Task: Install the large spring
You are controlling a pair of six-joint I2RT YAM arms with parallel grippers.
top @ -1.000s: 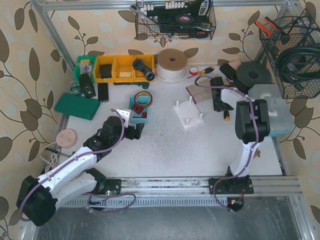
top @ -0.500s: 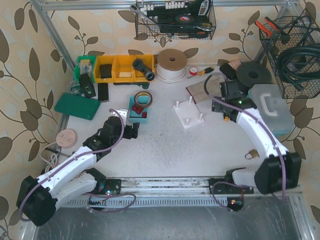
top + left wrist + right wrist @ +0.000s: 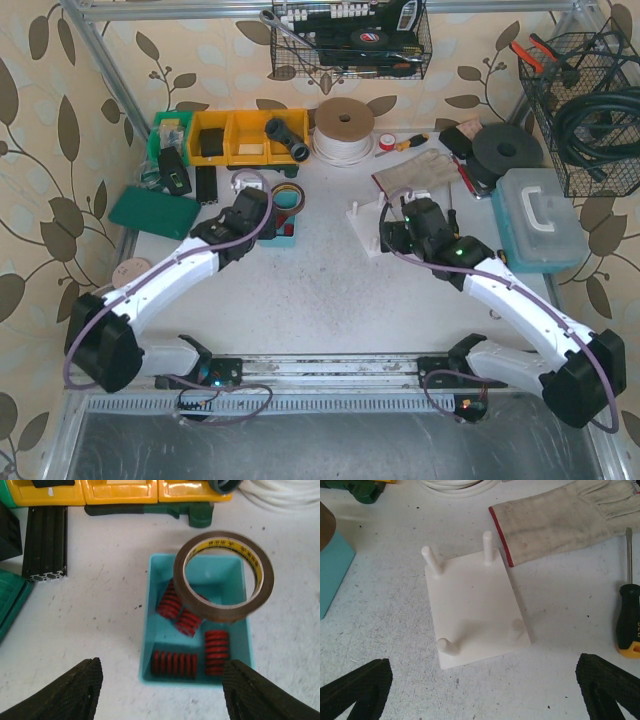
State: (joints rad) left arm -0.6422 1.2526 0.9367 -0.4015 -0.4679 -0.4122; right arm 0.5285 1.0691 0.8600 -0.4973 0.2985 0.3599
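Several red springs lie in a teal bin (image 3: pixel 150 605); the one lying crosswise at its near wall (image 3: pixel 181 663) looks the longest. A brown tape roll (image 3: pixel 223 575) leans on the bin's rim. My left gripper (image 3: pixel 161 670) hovers open just short of the bin, with nothing between its fingers. In the right wrist view a white plate (image 3: pixel 475 605) with four upright pegs lies flat. The right gripper (image 3: pixel 482 665) hangs open over the plate's near edge, holding nothing. From above, the left gripper (image 3: pixel 255 205) covers part of the bin (image 3: pixel 285 228) and the right gripper (image 3: pixel 395 232) stands at the plate (image 3: pixel 362 215).
A work glove (image 3: pixel 560 517) and a yellow-handled screwdriver (image 3: pixel 629 620) lie right of the plate. Yellow bins (image 3: pixel 240 135), a white cord coil (image 3: pixel 343 125), a black extrusion (image 3: pixel 45 542), a green case (image 3: pixel 155 212) and a toolbox (image 3: pixel 540 215) ring the work area.
The left arm has stretched forward from the near left to the teal bin. The right arm has swung left from beside the toolbox to the white plate.
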